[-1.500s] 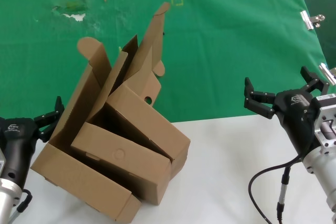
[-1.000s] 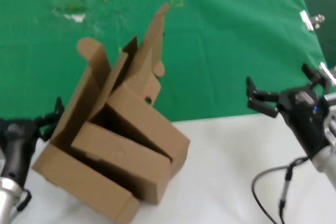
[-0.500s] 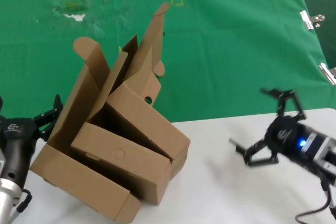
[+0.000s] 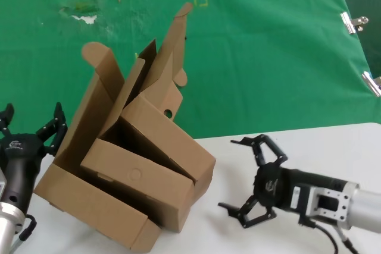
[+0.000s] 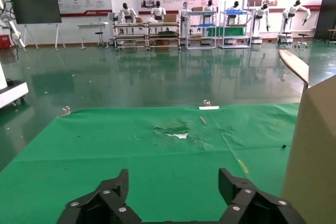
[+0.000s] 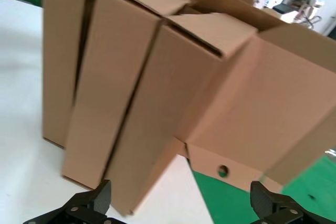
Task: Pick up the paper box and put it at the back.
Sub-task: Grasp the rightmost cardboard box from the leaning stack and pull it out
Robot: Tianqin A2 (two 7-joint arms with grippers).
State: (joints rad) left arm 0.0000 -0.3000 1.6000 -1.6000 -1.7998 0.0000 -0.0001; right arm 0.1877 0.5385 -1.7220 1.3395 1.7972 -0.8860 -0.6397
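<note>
My right pincer (image 4: 249, 178) moves spread wide above the white desk (image 4: 309, 147), facing the paper box (image 4: 165, 138) (left pincer (image 4: 30, 126) also apart, beside the pile).

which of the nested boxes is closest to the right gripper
The innermost paper box, rightmost in the tilted pile, its lid flap bearing a round hole; the open right gripper faces its lower corner, untouched.

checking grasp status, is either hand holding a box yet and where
Nothing is held. The right hand is open above the white tabletop, short of the paper box. The left hand is open beside the pile, empty.
</note>
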